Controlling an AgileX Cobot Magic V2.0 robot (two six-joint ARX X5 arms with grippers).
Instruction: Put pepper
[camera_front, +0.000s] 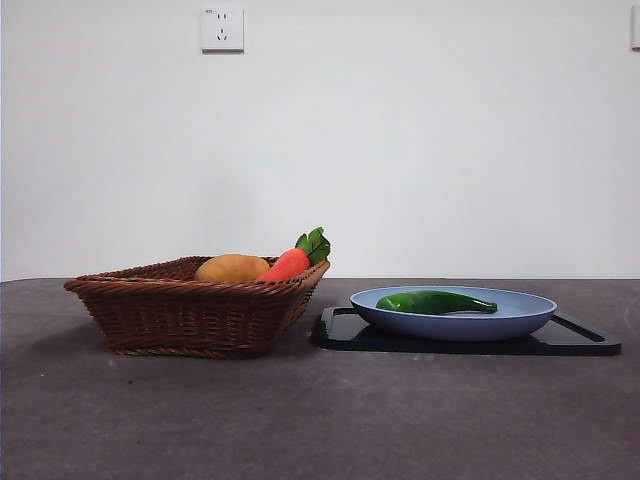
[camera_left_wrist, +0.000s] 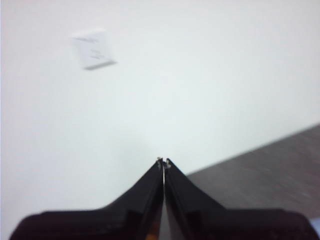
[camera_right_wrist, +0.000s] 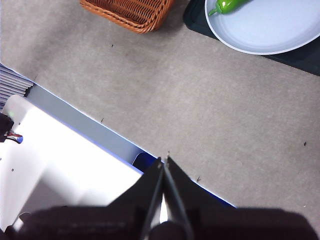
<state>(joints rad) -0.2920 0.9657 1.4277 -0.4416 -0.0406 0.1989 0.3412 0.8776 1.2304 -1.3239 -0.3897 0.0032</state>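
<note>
The dark green pepper (camera_front: 435, 301) lies in the blue plate (camera_front: 520, 318), which rests on a black tray (camera_front: 585, 340) at the right. One end of the pepper (camera_right_wrist: 227, 6) also shows on the plate (camera_right_wrist: 270, 30) in the right wrist view. No gripper shows in the front view. My left gripper (camera_left_wrist: 163, 161) is shut and empty, raised and facing the white wall. My right gripper (camera_right_wrist: 164, 160) is shut and empty, high above the table's near edge, well away from the plate.
A brown wicker basket (camera_front: 190, 305) at the left holds a yellow-brown potato-like lump (camera_front: 232, 268) and an orange carrot (camera_front: 290, 263) with a green top. A corner of the basket (camera_right_wrist: 130, 12) shows in the right wrist view. A white and blue base (camera_right_wrist: 65, 165) lies under my right gripper.
</note>
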